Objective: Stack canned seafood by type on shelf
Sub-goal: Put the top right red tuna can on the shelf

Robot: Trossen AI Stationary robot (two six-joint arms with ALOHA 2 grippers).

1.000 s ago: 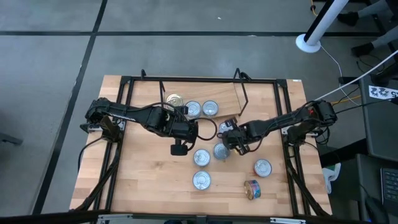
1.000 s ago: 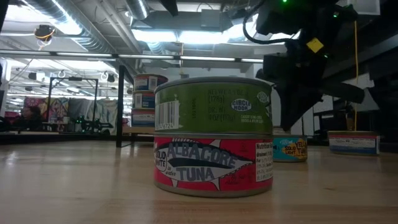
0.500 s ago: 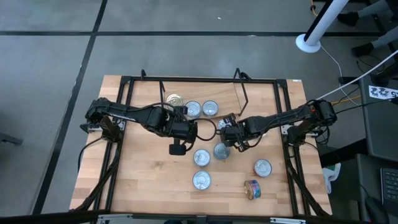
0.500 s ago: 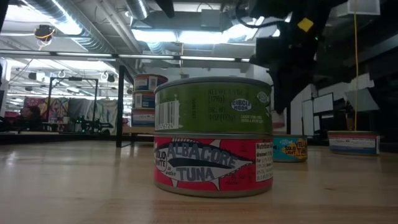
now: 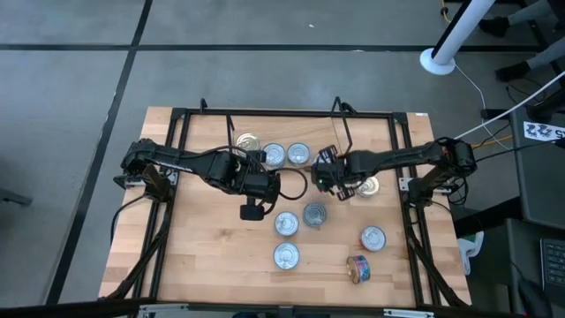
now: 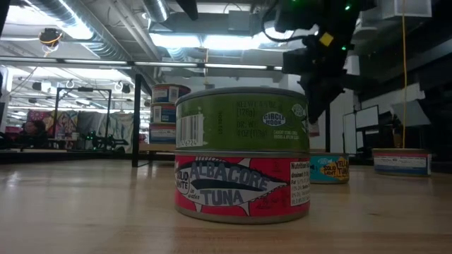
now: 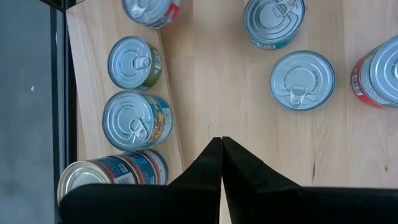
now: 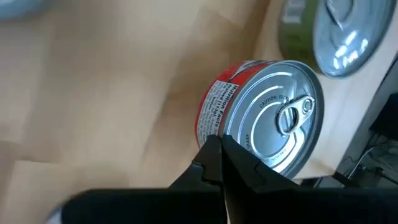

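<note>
Canned seafood stands in a row on the shelf [image 7: 84, 93]: a blue-sided tin [image 7: 106, 177], a multicoloured one [image 7: 135, 121], a green-sided one [image 7: 134, 62] and a red one [image 8: 267, 134]. More tins stand on the table [image 5: 286, 223], [image 5: 314, 214]. My right gripper [image 8: 221, 146] is shut above the red tin's rim; in the high view it [image 5: 325, 172] hides that tin. My left gripper [image 7: 221, 140] hangs shut over bare table beside the shelf, also in the high view [image 5: 252, 210]. In the low view a green tin sits on a red tuna tin [image 6: 242, 183]. My right gripper's shut fingertips [image 8: 214, 149] come slanting down from above over the red tin's lid edge [image 8: 239, 140]. I cannot tell whether they touch it. The tin stands upright on the light-wood board.
Loose tins stand at the near right [image 5: 373, 238], [image 5: 286, 256], one lies on its side [image 5: 357, 268], and a gold-lidded one [image 5: 366, 185] is beside my right arm. Black rails [image 5: 177, 132] frame the tabletop. Bare wood lies at the near left.
My right gripper has risen and gone toward the table's far edge and a little left, to the shelf's right end, staying shut. This has uncovered the gold-lidded tin that was under its arm.
</note>
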